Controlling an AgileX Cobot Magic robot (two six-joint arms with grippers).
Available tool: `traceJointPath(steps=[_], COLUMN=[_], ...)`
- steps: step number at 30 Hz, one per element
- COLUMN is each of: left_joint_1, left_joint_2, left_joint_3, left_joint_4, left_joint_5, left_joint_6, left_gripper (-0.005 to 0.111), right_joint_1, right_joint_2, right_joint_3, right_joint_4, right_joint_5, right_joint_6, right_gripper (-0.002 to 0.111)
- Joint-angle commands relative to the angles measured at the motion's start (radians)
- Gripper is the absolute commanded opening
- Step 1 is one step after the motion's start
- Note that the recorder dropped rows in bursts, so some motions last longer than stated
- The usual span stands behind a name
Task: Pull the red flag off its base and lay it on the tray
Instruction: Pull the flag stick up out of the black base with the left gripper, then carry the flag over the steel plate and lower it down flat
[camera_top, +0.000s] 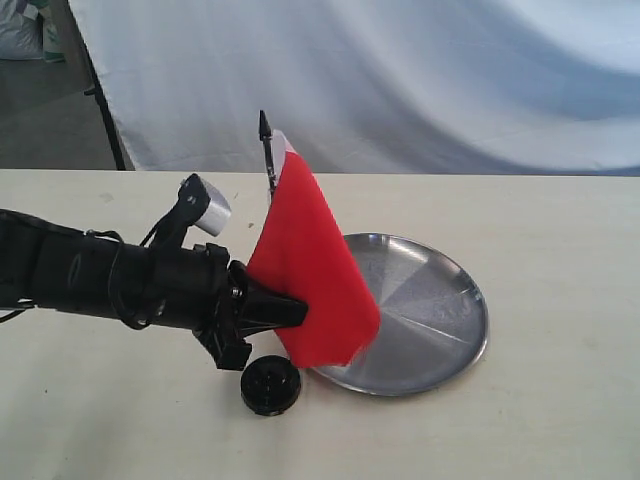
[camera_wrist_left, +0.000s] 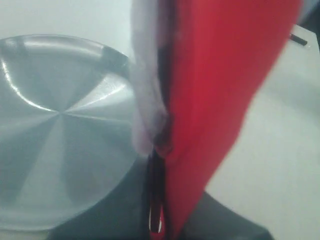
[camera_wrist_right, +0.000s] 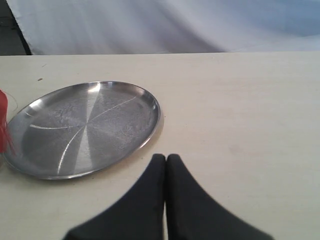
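Cream laminate covers the desk (camera_top: 560, 250), and the biggest thing on it is the tray (camera_top: 430, 300), round bright steel with a shallow rim, lying bare. In the exterior view the red flag (camera_top: 310, 260) hangs at the tray's nine o'clock, its cloth draped over that side of the rim. The left hand (camera_top: 298, 312) comes in from nine o'clock and is closed on it, its dark fingers meeting at the cloth's lower half. The right hand (camera_wrist_right: 166, 160) has its two fingers pressed together on nothing and sits over bare desk near the tray. The base (camera_top: 270, 385) lies flat on the desk at the tray's eight o'clock, just under the left hand. No stick is seen entering it, so the flag looks pulled free. The stick (camera_top: 266, 140) points to twelve o'clock above the cloth, and the left wrist view shows its lower part between the fingers, beside the white edge strip (camera_wrist_left: 147, 100). I judge the flag very light: limp cloth that will sag and trail, on a thin stiff stick that could swivel in the grip. The stick below the cloth is the place to hold it. On smooth steel it may roll, so it should be laid down low.
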Motion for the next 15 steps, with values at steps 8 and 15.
traceJointPath(steps=[8, 15], left_joint_1=[-0.002, -0.020], left_joint_2=[-0.001, 0.122], left_joint_3=[-0.180, -0.278], left_joint_4=[-0.005, -0.005], left_joint_5=[-0.029, -0.041], left_joint_6=[-0.366, -0.708], left_gripper=[0.000, 0.000], right_joint_1=[-0.006, -0.006], right_joint_2=[-0.007, -0.007], right_joint_3=[0.003, 0.003], right_joint_4=[-0.002, -0.002], right_joint_5=[0.004, 0.004], right_joint_6=[-0.004, -0.004], right_gripper=[0.000, 0.000])
